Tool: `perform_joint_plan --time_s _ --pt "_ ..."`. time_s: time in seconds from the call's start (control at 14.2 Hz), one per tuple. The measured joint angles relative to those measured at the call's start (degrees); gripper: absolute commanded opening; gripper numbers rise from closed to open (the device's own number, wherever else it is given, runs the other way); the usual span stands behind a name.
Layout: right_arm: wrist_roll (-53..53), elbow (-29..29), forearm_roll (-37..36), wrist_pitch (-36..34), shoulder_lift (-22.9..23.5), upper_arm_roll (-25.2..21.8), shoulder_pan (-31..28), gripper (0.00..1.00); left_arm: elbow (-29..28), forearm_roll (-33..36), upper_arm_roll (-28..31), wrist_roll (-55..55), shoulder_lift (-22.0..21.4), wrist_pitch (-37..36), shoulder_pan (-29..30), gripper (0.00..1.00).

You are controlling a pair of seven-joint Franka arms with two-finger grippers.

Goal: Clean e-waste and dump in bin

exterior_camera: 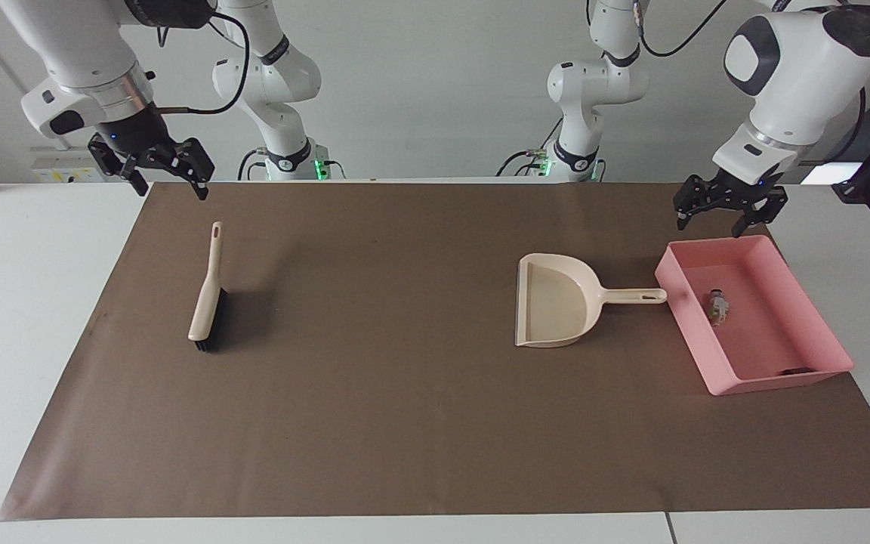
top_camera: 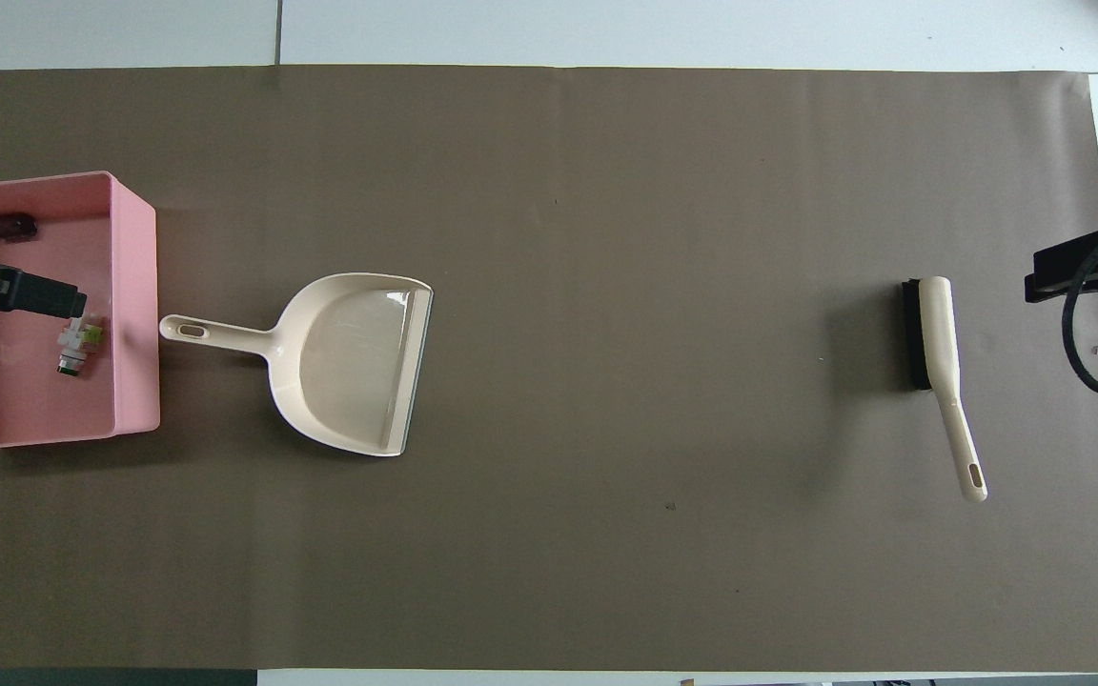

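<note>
The e-waste lies in the pink bin [exterior_camera: 695, 336]: a white blocky piece [exterior_camera: 718, 307] near the middle and a small dark bit [exterior_camera: 794, 371] at the wall farthest from the robots. In the overhead view the bin [top_camera: 136, 286] holds the white piece [top_camera: 75, 345] and the dark bit [top_camera: 10, 227]. My left gripper [exterior_camera: 726, 215] is open and empty, raised over the bin; it also shows in the overhead view [top_camera: 34, 291]. My right gripper [exterior_camera: 171, 181] is open and empty, raised over the mat's edge by the brush, and waits [top_camera: 1073, 272].
A beige dustpan [exterior_camera: 556, 302] [top_camera: 349, 362] lies empty on the brown mat beside the bin, its handle pointing at the bin. A beige brush with black bristles [exterior_camera: 207, 298] lies toward the right arm's end [top_camera: 935, 333].
</note>
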Motion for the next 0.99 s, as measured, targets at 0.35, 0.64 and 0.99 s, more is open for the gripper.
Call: perform_joint_plan --time_s 0.35,0.64,0.99 --pt "0.0 0.0 0.0 0.0 0.0 0.0 0.0 0.99 8.14 0.0 -0.11 -1.97 2.85 -8.73 -0.05 0.98" --pt "0.0 0.0 0.0 0.0 0.0 0.0 0.0 0.99 7.62 0.0 -0.23 -6.95 2.79 -10.2 -0.08 0.98" --pt "0.0 0.0 0.0 0.0 0.0 0.0 0.0 0.99 6.79 0.0 -0.22 -7.25 2.59 -9.82 -0.07 0.98"
